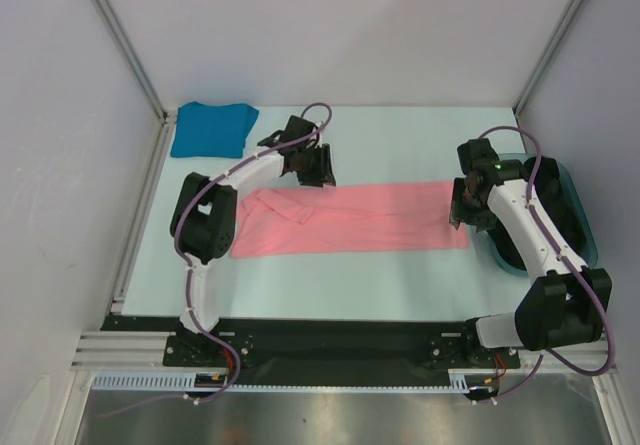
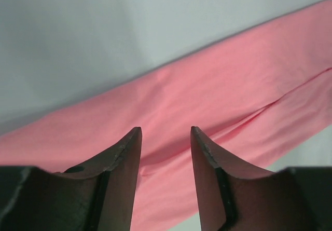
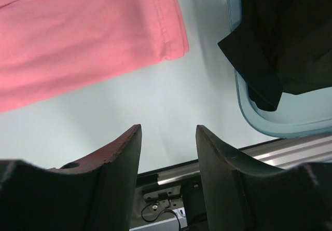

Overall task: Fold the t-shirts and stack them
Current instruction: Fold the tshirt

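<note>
The teal-blue t-shirt (image 1: 212, 130) lies folded at the far left corner of the table (image 1: 330, 275). The left gripper (image 2: 165, 132) hovers with jaws spread and empty over the salmon pink t-shirt (image 1: 370, 220), which lies mid-table as a long band. The right gripper (image 3: 167, 130), also spread and empty, hangs beside the band's right end. The band's crosswise folds and the stacking appear to remain.
</note>
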Tool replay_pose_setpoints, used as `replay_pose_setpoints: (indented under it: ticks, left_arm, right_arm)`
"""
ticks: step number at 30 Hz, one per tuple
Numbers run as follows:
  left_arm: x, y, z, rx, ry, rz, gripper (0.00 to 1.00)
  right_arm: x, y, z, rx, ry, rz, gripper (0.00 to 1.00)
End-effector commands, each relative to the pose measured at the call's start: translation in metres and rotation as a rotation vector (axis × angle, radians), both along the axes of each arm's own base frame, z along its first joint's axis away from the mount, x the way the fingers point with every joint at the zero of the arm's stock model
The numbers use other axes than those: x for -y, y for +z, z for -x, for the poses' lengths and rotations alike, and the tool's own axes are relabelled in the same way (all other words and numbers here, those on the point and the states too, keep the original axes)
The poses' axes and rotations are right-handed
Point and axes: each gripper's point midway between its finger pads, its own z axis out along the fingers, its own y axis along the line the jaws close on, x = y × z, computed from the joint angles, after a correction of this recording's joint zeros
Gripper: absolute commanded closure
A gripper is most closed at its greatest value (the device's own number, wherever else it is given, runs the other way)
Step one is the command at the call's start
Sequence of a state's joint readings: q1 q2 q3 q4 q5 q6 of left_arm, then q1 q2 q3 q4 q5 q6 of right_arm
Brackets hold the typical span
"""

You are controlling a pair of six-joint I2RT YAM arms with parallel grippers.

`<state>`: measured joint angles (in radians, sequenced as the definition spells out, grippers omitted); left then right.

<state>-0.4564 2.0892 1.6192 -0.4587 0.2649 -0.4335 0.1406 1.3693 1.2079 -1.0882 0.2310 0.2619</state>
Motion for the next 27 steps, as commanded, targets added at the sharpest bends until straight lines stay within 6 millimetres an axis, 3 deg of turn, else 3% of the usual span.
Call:
replay_pose_setpoints:
  ticks: [1, 2, 3, 4, 6, 7, 8, 9, 13, 17, 22, 27]
  left_arm:
    - [-0.001, 0.060, 0.000, 0.137, -0.003, 0.005, 0.51]
    - [-0.008, 0.058, 0.005, 0.126, 0.019, -0.018, 0.44]
    - [-0.012, 0.057, 0.012, 0.118, 0.024, -0.027, 0.43]
    - [-0.022, 0.043, 0.027, 0.081, 0.027, -0.052, 0.42]
    - [-0.033, 0.046, 0.042, 0.084, 0.032, -0.074, 0.42]
    - [-0.040, 0.031, 0.057, 0.050, 0.027, -0.098, 0.42]
    - [-0.045, 0.035, 0.064, 0.062, 0.020, -0.109, 0.42]
    - [-0.052, 0.023, 0.076, 0.036, 0.017, -0.137, 0.42]
    - [-0.066, 0.009, 0.093, 0.023, 0.000, -0.213, 0.42]
    - [-0.074, -0.008, 0.093, -0.015, 0.009, -0.286, 0.44]
    - [-0.071, -0.023, 0.082, -0.033, 0.010, -0.321, 0.46]
    - [-0.068, -0.031, 0.069, -0.029, 0.007, -0.361, 0.56]
  right_arm:
    - [-0.001, 0.011, -0.001, 0.034, -0.008, -0.005, 0.48]
    - [-0.002, 0.011, -0.003, 0.039, -0.010, -0.010, 0.48]
    - [-0.004, 0.010, -0.003, 0.041, -0.007, -0.018, 0.48]
    - [-0.005, 0.010, -0.004, 0.045, -0.006, -0.021, 0.48]
    - [-0.006, 0.008, -0.004, 0.049, -0.008, -0.030, 0.48]
    - [-0.007, 0.006, -0.005, 0.047, -0.005, -0.031, 0.48]
    - [-0.008, 0.005, -0.006, 0.052, -0.005, -0.035, 0.48]
    - [-0.009, 0.003, -0.006, 0.049, -0.003, -0.040, 0.48]
    - [-0.014, -0.003, -0.008, 0.053, 0.000, -0.065, 0.48]
    - [-0.016, -0.007, -0.009, 0.050, 0.000, -0.080, 0.48]
    - [-0.017, -0.006, -0.007, 0.051, -0.001, -0.081, 0.48]
    - [-0.015, -0.004, -0.002, 0.048, -0.006, -0.072, 0.48]
